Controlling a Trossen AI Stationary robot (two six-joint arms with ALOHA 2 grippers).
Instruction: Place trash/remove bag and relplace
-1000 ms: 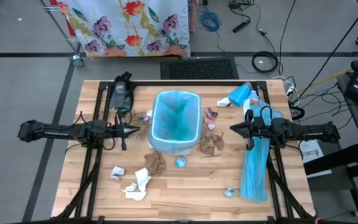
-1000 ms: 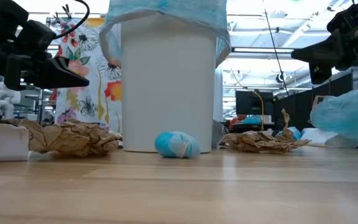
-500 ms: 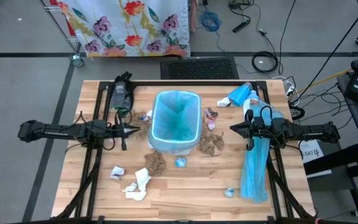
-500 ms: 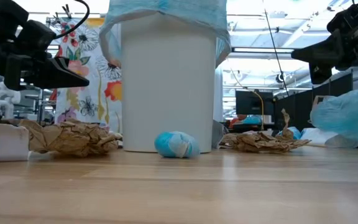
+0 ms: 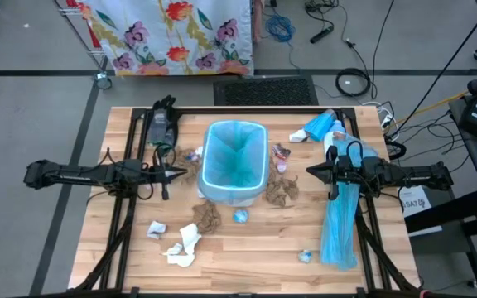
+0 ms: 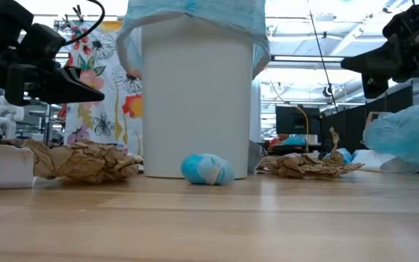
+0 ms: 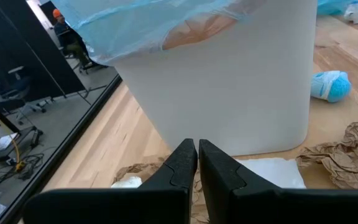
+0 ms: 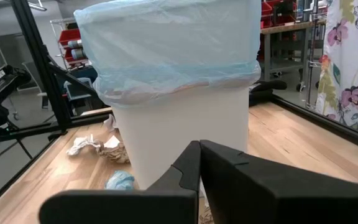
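White plastic bin (image 5: 232, 192), blue film liner (image 5: 235, 157); crumpled brown paper wads (image 5: 284, 190) around; my left pincer (image 5: 184, 173) and right pincer (image 5: 310, 171) pressed together, empty.

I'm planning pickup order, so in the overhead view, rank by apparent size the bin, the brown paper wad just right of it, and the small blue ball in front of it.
1. The bin, clearly largest.
2. The brown paper wad.
3. The small blue ball, smallest.
All sit on the table; only the tall bin's rim is nearer the camera.
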